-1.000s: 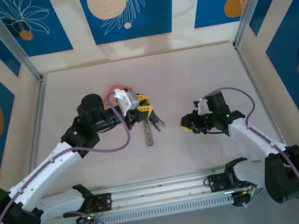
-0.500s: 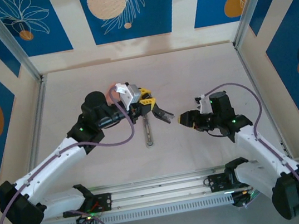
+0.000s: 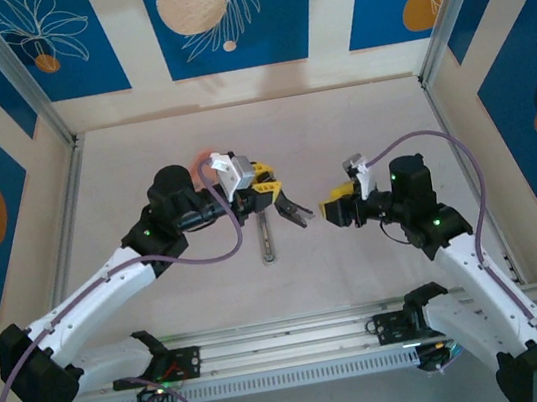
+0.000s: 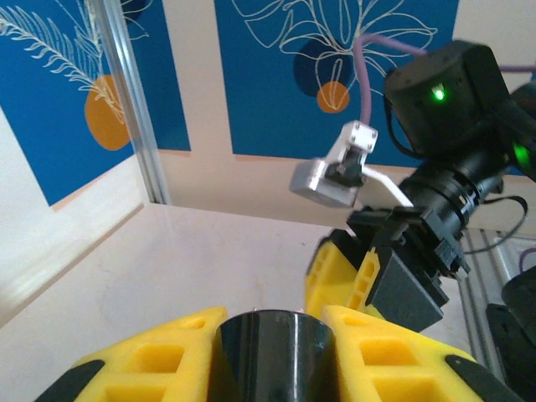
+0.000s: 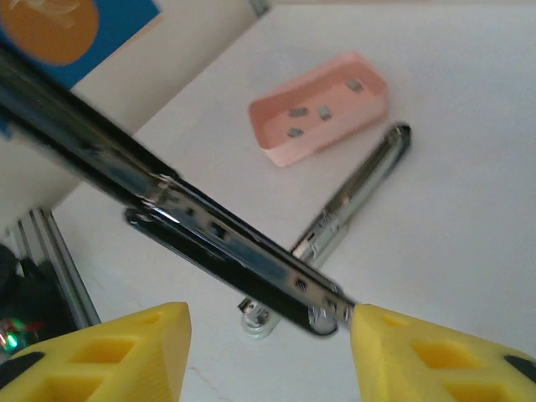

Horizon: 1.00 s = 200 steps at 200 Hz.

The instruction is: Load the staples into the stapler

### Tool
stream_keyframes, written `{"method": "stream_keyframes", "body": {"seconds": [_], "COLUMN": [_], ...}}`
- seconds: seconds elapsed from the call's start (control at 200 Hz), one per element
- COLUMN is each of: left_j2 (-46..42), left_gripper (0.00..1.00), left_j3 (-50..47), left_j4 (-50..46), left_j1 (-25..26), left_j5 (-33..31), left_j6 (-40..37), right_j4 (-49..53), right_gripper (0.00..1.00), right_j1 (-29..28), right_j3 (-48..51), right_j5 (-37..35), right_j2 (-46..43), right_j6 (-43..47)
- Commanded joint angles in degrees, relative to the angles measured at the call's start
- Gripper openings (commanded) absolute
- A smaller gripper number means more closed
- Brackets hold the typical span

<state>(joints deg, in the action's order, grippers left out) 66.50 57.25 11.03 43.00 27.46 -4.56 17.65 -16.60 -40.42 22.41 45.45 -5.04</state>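
Note:
The whole stapler is in the air, well above the table, and my left gripper (image 3: 269, 193) is shut on it; its dark body (image 4: 272, 352) sits between the yellow fingers (image 4: 151, 356). The silver bar (image 3: 267, 238) lies flat on the table below it. My right gripper (image 3: 334, 209) hovers open at the stapler's free end, one yellow fingertip (image 5: 377, 331) right beside that end. Several small grey staples (image 5: 322, 110) lie in the pink tray (image 5: 285, 149) beyond the silver bar (image 5: 356, 197).
The pink tray (image 3: 207, 157) is mostly hidden behind the left arm's wrist. A metal rail (image 3: 290, 344) runs along the near edge between the arm bases. Patterned walls close in the table on three sides.
My right gripper has opened, risen and turned beside the free end of the stapler's arm. My left gripper has held that arm almost in place.

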Motion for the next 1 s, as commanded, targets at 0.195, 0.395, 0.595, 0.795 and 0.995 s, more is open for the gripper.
{"method": "stream_keyframes", "body": {"seconds": [0.195, 0.395, 0.595, 0.795, 0.995], "left_j2": [-1.22, -0.87, -0.85, -0.76, -0.31], "left_gripper": [0.16, 0.16, 0.16, 0.16, 0.16], "left_j3": [-0.13, -0.26, -0.39, -0.16, 0.18], "left_j4": [6.66, 8.35, 8.81, 9.32, 10.09], "left_j1": [-0.17, -0.08, -0.11, -0.06, -0.11], "left_j5": [8.84, 10.94, 11.54, 12.43, 13.18], "left_j6": [0.06, 1.04, 1.15, 1.49, 2.0], "right_j4": [7.4, 10.98, 11.19, 13.2, 15.04], "right_gripper": [0.6, 0.6, 0.59, 0.56, 0.48], "right_j1": [-3.09, -3.51, -4.89, -5.11, -5.07], "right_j3": [-9.94, -15.0, -15.48, -16.51, -17.67], "right_j5": [16.28, 25.02, 27.49, 28.65, 29.24], "right_j2": [8.51, 16.61, 20.47, 23.57, 25.5], "right_j6": [41.94, 46.98, 48.23, 49.57, 51.45]}}
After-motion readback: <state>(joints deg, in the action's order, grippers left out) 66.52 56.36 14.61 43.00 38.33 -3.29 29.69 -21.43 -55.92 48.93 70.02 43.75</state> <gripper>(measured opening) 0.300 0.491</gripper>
